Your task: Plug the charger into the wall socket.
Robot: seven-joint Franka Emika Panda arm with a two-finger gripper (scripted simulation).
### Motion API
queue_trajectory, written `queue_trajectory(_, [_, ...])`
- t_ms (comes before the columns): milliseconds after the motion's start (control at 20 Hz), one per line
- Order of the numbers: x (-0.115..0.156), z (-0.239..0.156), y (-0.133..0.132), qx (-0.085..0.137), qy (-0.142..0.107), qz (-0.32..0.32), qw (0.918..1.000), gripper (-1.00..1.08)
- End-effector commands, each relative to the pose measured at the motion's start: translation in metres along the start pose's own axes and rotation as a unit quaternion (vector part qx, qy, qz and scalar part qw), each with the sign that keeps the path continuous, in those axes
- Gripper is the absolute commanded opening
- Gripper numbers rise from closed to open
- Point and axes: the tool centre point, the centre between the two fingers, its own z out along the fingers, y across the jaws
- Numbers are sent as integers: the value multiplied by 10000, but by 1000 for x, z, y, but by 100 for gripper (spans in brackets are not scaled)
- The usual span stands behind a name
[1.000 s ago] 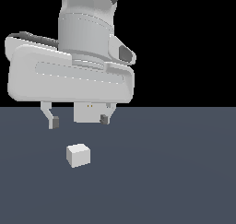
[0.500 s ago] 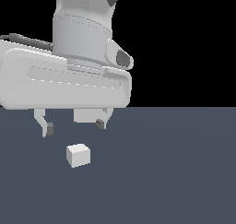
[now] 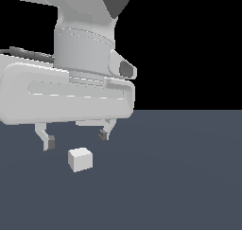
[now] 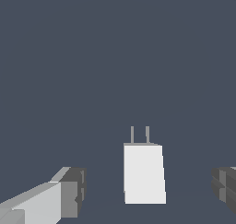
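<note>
The claw [image 3: 75, 138] stands open, nothing held, its two fingers spread wide and pointing down at the dark floor [image 3: 179, 177]. In the wrist view the claw [image 4: 150, 191] shows one dark pad [image 4: 76, 191] on each side of the frame with clear space between them. The spread is judged deliberate: it leaves room to come down on both sides of the block.

The charger [image 3: 80, 159] lies on the floor below the fingers, apart from them, not touched. In the exterior view it sits a little nearer the camera than the fingertips and between them from left to right. In the wrist view the charger [image 4: 144, 173] lies between the pads, roughly midway, with two thin prongs [image 4: 139, 134] projecting from its far end. The prongs lie along the floor, so a grasp across the body's flanks would keep them free for insertion; that is a judgement.

The task stands at the approach to the pick-up; no grasp is made.

Not confirmed: the wall socket is only partly in sight, behind the claw in the exterior view. A pale sliver at one corner of the wrist view cannot be identified. The arm body hides the far left ground in the exterior view, and one pad is only partly in frame
</note>
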Motion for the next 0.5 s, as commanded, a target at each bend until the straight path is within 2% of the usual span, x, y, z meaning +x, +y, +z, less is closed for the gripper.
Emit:
queue_trajectory(0, [-3,10,0,0,-5,-3,10000,100])
queue_trajectory(450, [-8,34,0,0,-5,-3,10000,100])
